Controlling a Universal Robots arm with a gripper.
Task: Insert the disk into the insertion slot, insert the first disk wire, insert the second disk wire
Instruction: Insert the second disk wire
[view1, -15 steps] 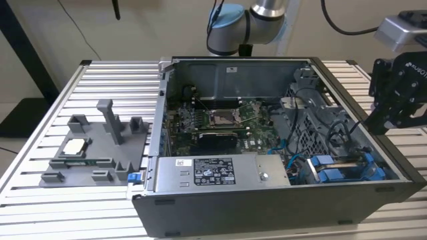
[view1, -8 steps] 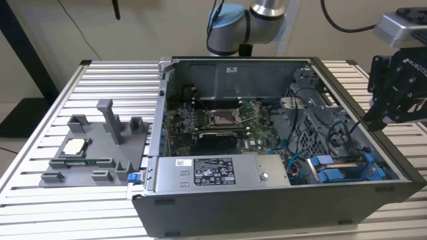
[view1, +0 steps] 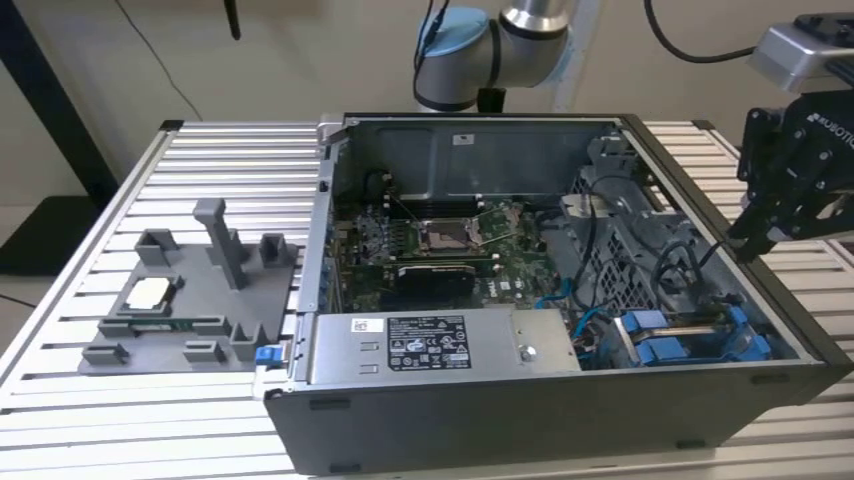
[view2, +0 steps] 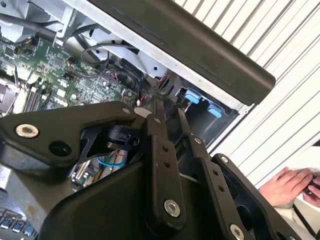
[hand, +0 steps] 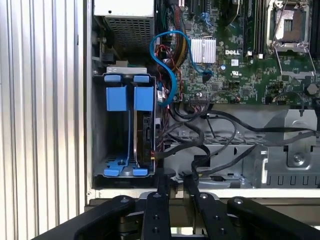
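The disk (hand: 146, 134) stands edge-on in the insertion slot (hand: 98, 135), held in its blue carrier (hand: 143, 98); a second blue carrier sits beside it. In the exterior view the blue carriers (view1: 667, 350) lie at the case's near corner, on that view's right. My gripper (view1: 743, 245) hovers over the case's edge on the exterior view's right, above the slot. In both wrist views its fingers (hand: 162, 190) (view2: 159, 135) stand close together, and I see nothing clearly between them. Black wires (hand: 200, 147) lie loose next to the disk, just past the gripper (hand: 175, 176).
A blue cable (hand: 170, 75) loops beside the slot. The motherboard (view1: 441, 235) and a grey power supply box (view1: 441, 345) fill the open case. A grey fixture tray (view1: 187, 300) sits at the exterior view's left. A person's hand (view2: 292, 182) rests outside the case.
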